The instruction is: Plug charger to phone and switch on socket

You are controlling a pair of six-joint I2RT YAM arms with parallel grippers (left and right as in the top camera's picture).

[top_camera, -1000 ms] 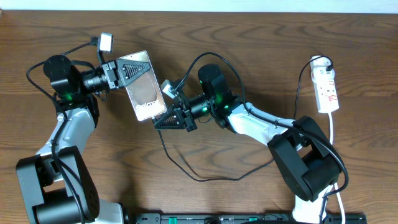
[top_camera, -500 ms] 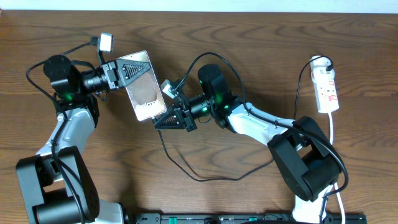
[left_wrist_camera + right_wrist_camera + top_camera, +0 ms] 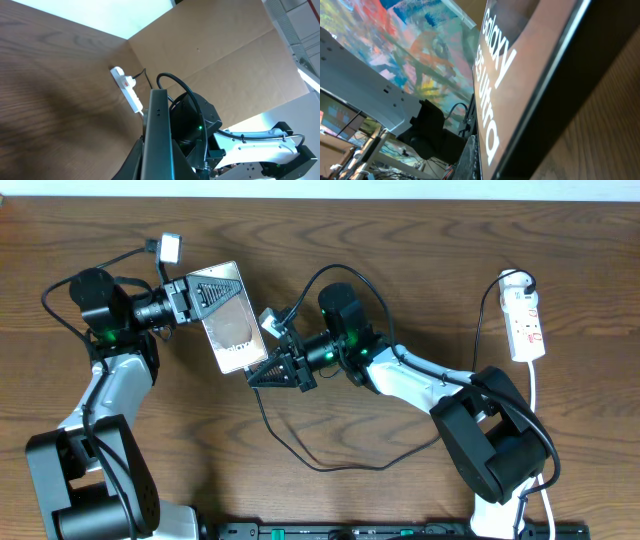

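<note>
Plugging step. Left end effector [image 3: 205, 295] clamps the phone's [image 3: 235, 340] upper end. Right end effector [image 3: 268, 370], closed on the charger [image 3: 340, 469] tip just below the phone, next needs fine port alignment.

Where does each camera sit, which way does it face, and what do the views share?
Overhead: above the table, looking straight down; both arms, left gripper holding the phone, right gripper at its lower end, power strip far right.
Left wrist: on the left arm, looking along the phone's edge toward the right arm and power strip.
Right wrist: on the right arm, close against the phone's lettered face.
Shared: the phone, in all three.
</note>
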